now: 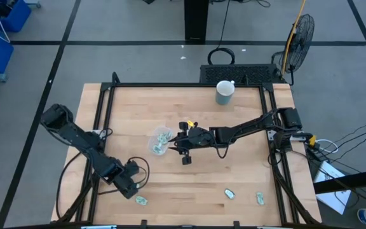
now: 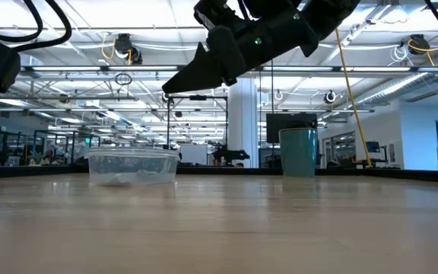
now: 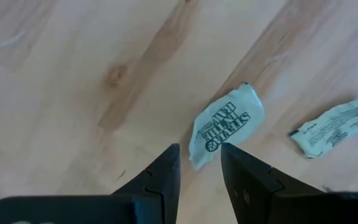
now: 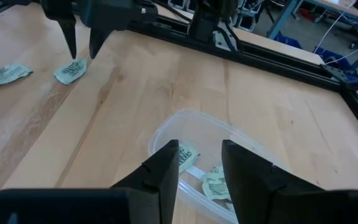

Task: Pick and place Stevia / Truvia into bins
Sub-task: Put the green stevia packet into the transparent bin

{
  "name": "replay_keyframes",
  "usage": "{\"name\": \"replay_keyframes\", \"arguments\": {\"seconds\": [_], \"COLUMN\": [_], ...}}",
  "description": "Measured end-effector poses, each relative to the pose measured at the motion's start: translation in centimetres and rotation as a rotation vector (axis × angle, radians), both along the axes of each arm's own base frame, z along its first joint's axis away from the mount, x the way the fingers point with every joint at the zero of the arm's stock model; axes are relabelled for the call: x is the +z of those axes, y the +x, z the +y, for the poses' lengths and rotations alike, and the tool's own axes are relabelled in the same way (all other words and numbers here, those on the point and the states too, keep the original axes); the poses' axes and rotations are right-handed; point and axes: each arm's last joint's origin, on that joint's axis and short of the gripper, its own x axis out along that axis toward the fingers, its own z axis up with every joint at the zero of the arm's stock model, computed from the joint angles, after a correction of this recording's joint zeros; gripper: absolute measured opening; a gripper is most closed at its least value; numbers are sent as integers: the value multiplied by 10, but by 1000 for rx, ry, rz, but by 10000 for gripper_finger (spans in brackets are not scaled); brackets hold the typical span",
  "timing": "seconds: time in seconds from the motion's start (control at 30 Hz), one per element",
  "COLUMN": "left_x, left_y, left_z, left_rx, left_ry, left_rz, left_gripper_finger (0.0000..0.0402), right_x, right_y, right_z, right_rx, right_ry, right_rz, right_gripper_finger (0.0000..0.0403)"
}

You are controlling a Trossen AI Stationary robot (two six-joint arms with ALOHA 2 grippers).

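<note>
Stevia packet [image 3: 227,124] is lying flat on the worktop [image 1: 189,184] near the front-left corner, a second packet [image 3: 334,126] just beside it, both close to the front edge. Left gripper [image 3: 200,163] is poising directly over the first packet, fingers parted and empty, the packet's near end sitting in the gap. Judged best move: dropping straight down so the tips are straddling the packet's narrow width, closing only once touching wood, since the thing is thin and likely sliding rather than lifting. Clear bin [image 1: 160,140] is sitting left of the worktop's centre with several packets already inside [image 4: 215,182]. Right gripper [image 4: 200,163] is hanging above the bin's rim, fingers apart, holding nothing. Two more packets [image 1: 229,193] [image 1: 260,199] are waiting near the front-right edge; mug [image 1: 224,92] is standing by the back edge. Bare wood is stretching between corner and bin, though the right arm is occupying the space over the bin.
</note>
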Motion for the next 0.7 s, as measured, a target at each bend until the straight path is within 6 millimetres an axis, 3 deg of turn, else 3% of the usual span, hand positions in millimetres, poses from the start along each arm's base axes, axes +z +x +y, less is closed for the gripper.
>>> {"name": "replay_keyframes", "arguments": {"seconds": [0.7], "left_x": [0], "left_y": [-3], "left_z": [-3], "left_rx": [4], "left_ry": [8], "left_rz": [-10], "left_gripper_finger": [120], "right_x": [0], "right_y": [0], "right_z": [0], "right_rx": [-4], "right_ry": [10], "right_rz": [3], "right_gripper_finger": [116]}}
